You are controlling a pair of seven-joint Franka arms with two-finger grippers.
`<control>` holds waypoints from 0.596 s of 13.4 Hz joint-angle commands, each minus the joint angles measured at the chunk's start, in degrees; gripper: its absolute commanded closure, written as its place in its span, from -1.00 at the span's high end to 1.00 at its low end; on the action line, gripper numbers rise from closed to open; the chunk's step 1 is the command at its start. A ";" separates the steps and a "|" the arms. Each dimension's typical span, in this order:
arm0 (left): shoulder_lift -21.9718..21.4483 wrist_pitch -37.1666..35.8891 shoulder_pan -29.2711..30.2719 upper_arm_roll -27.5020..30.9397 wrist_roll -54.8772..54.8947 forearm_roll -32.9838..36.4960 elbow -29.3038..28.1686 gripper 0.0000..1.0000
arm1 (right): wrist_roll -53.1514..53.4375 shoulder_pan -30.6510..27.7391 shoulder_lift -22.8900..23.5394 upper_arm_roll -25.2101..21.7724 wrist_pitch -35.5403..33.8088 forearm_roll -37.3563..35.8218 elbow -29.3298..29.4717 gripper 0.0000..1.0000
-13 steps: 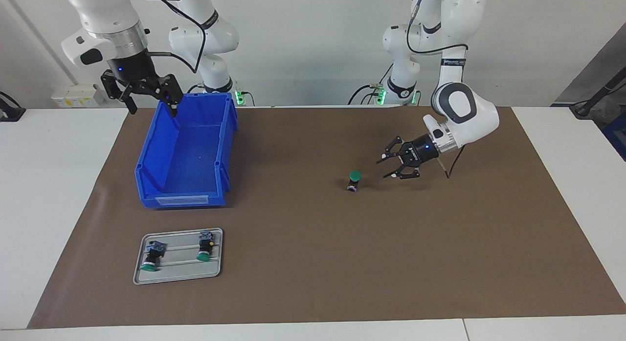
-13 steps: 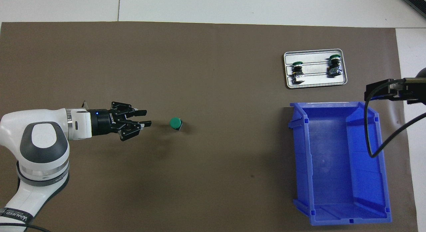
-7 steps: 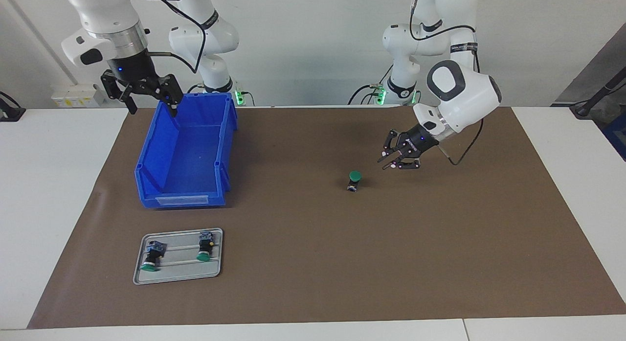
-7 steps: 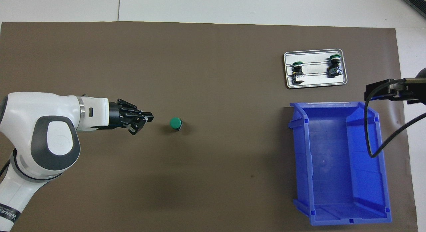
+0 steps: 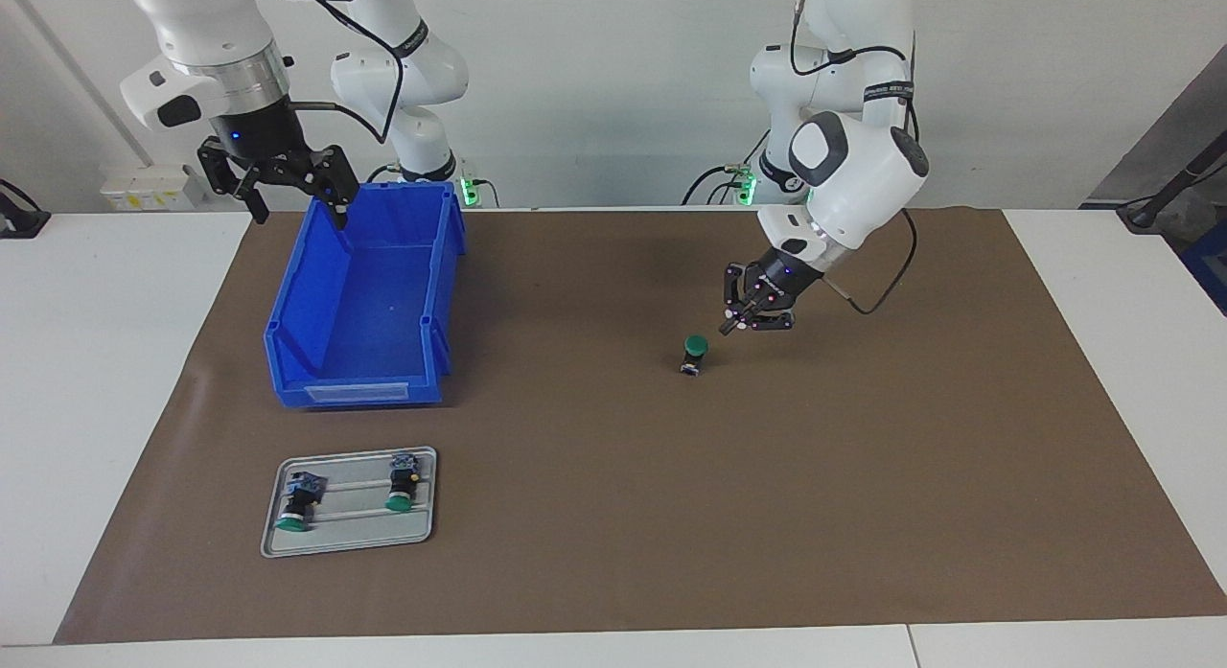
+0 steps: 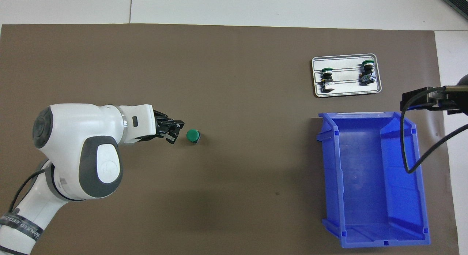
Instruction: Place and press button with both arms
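Pressing off-centre was your main risk; the button (image 5: 694, 353) stood free on its rear block on the mat (image 5: 863, 476), so a slanted push from the clenched, empty left gripper (image 5: 733, 323), poised just beside it and not touching, could have tipped it; its green cap faced up above a black body, mid-mat, well apart from the bin (image 5: 359, 299) and tray (image 5: 350, 539); your right gripper (image 5: 288, 184) waited, released, over the bin's rim.
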 commanded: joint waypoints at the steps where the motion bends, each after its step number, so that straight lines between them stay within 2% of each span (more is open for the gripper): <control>1: 0.69 1.24 -2.08 0.78 -6.33 8.84 0.39 -1.00 | -1.65 -0.55 -1.14 0.08 -0.54 1.31 -0.91 1.00; 3: 1.57 1.93 -4.01 0.78 -10.81 15.71 0.39 -1.00 | -1.65 -0.55 -1.14 0.08 -0.45 1.31 -0.91 1.00; 8: 5.34 3.70 -7.19 0.78 -14.52 20.12 0.57 -1.00 | -1.65 -0.55 -1.14 0.08 -0.54 1.31 -0.91 1.00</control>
